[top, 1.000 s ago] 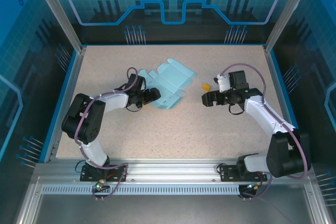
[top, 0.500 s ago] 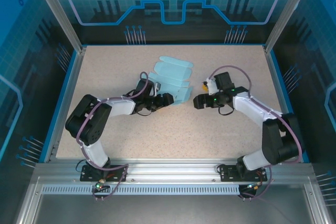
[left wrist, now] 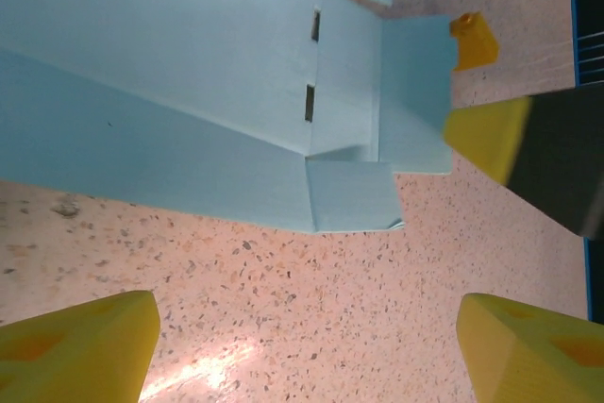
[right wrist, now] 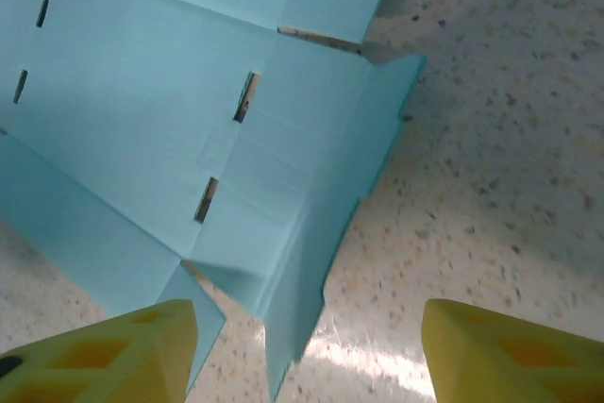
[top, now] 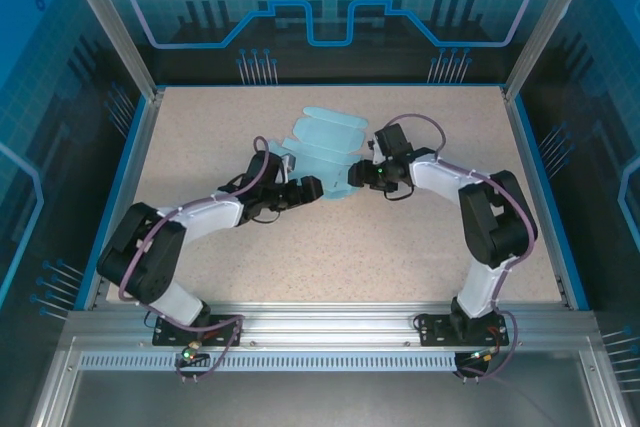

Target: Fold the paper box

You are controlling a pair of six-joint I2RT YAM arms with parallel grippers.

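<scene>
While I'm keeping the yellow-tipped left gripper & right gripper w/ jaws apart, flanking the pale light-blue thin-card paper box lying mid-way on the speckled beige table, nothing's pinning it. I'm judging a one-sided push is risking sliding or creasing.

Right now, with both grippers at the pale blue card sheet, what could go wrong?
1. The right gripper stands open astride a corner flap of the pale blue die-cut card sheet; closing off the crease could crumple it.
2. The left gripper, also open, sits close opposite; the two could collide.
3. A small orange-yellow piece lies beside the flap and might get swept or trapped.
</scene>
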